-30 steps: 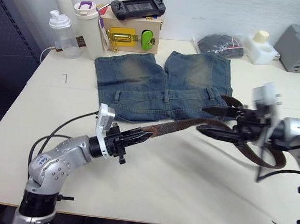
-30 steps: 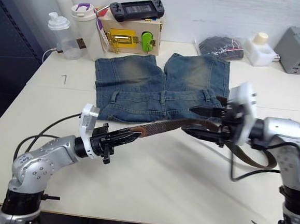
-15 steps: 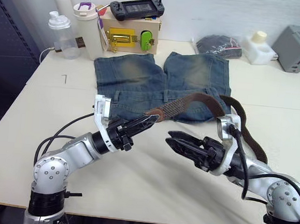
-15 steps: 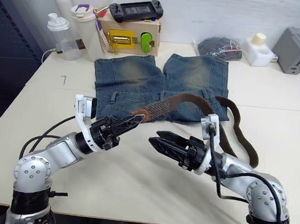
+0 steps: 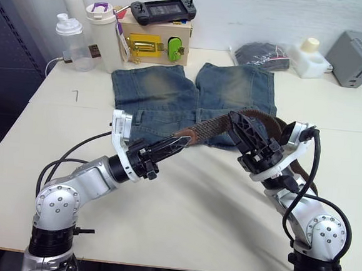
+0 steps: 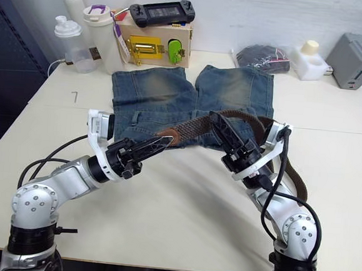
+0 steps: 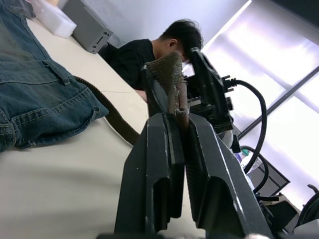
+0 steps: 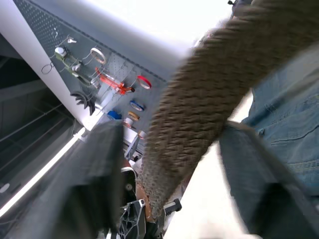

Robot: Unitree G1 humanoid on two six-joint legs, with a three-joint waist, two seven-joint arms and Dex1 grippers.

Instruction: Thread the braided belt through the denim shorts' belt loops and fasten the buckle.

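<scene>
The denim shorts lie flat at the table's far middle, waistband toward me, with a belt loop on it. My left gripper is shut on the braided belt near its leather tip, just in front of the waistband; in the left wrist view the fingers pinch the strap. From there the belt arches up and right, then trails down to the table. My right gripper is open, a finger on each side of the raised strap. The buckle is hidden.
Bottles, a wooden box with a yellow latch and a game console on top, a black bag, a white container and a grey device line the far edge. A person is beyond the table.
My right gripper rose and shifted a little at the belt's raised span, and its fingers now straddle the strap. The left gripper kept its hold on the tip end.
</scene>
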